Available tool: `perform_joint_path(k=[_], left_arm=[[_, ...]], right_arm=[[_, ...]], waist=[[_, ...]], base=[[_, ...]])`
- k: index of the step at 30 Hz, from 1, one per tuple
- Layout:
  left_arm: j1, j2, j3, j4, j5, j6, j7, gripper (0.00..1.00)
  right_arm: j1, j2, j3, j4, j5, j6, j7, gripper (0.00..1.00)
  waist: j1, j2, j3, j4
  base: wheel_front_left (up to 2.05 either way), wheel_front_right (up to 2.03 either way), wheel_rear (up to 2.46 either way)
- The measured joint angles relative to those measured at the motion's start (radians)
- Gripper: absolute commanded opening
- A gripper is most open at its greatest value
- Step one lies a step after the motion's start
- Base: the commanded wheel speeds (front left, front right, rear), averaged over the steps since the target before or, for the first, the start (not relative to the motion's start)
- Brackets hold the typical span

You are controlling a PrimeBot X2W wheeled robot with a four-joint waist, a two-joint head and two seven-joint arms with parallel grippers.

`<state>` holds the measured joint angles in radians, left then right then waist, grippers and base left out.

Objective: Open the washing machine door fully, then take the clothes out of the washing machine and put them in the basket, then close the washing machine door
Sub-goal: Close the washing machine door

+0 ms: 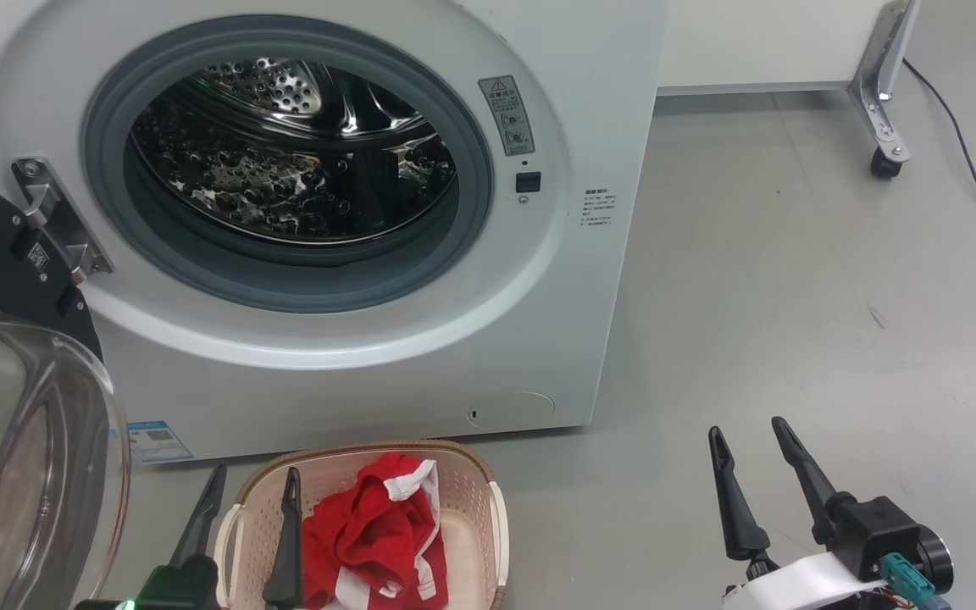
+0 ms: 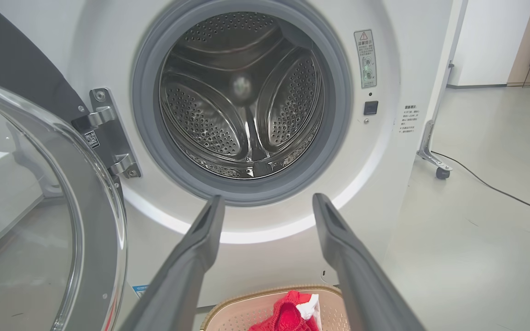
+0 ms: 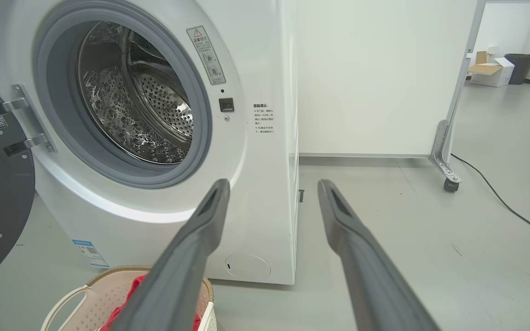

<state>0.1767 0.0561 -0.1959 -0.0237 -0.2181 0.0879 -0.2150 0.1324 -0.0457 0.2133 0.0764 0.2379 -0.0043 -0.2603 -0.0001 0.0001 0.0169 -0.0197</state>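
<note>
At the bottom edge, basket [image 1: 463, 491] and clothes [image 1: 369, 525] are cut off; door [image 1: 22, 440] cropped left. Grey floor [image 1: 793, 296], trailing cable [image 1: 971, 174]. Left gripper [image 1: 255, 470], right gripper [image 1: 746, 426]: fingers apart, empty.

The washing machine [image 1: 598, 254] has a smooth, glossy white shell; round its mouth sits a matt grey rubber gasket [image 1: 285, 292], and inside it a perforated steel drum [image 1: 285, 182] gleams mirror-bright. To its left the washing machine door [image 1: 22, 474] shows clear, shiny glass on a bare silvery metal hinge [image 1: 56, 222]. In front of it the basket [image 1: 471, 500] is matt cream plastic, holding the clothes [image 1: 369, 525], soft red cloth
</note>
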Motion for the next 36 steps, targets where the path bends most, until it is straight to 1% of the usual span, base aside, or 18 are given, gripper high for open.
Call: perform_joint_path(k=[13,36], left_arm=[[0.012,0.001,-0.001,-0.026,0.01,0.005,0.012,1.0],[0.015,0.012,-0.005,-0.055,0.025,0.005,0.017,1.0]], right_arm=[[0.0,0.001,-0.001,-0.003,0.0,0.0,0.0,1.0],[0.001,0.001,-0.002,-0.001,0.0,0.0,0.0,1.0]], waist=[[0.0,0.0,0.0,0.001],[0.0001,0.0,-0.018,-0.003]], base=[[-0.45,0.45,0.0],[-0.9,0.9,0.0]])
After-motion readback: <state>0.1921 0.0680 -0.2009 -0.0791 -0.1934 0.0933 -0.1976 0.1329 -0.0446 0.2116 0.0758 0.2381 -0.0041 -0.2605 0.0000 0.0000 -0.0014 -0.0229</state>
